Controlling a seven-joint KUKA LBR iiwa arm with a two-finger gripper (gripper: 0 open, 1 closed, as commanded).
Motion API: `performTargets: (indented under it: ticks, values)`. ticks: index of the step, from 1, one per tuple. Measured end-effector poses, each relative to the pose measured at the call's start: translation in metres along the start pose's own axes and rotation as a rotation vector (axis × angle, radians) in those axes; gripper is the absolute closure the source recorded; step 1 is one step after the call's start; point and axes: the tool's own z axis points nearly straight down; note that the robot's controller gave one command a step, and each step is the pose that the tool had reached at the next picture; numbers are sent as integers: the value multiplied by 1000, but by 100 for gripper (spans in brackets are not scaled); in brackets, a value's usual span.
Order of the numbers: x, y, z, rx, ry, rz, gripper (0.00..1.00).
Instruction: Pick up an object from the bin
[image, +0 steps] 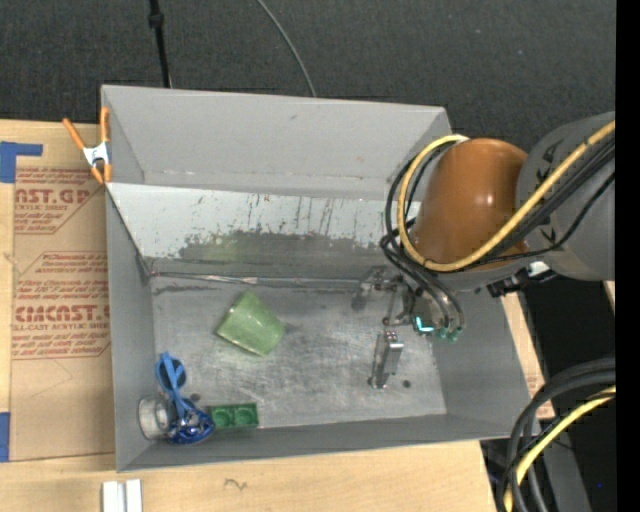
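Note:
My gripper (381, 323) is low over the right part of the bin floor. Its two fingers stand apart, one fingertip (383, 366) toward the front and the other toward the back, with bare metal between them; it is open. A pale green translucent cup (250, 324) lies on its side to the gripper's left, well apart from it, in the middle of the bin.
In the front left corner lie a blue looped tool (176, 394), a small silver round piece (152, 417) and a dark green toy brick (234, 416), all close together. The arm with its orange cover and cables hangs over the bin's right wall.

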Motion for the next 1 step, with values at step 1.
performTargets:
  ticks: [1]
  values:
    - [11, 69, 115, -2, -13, 18, 0]
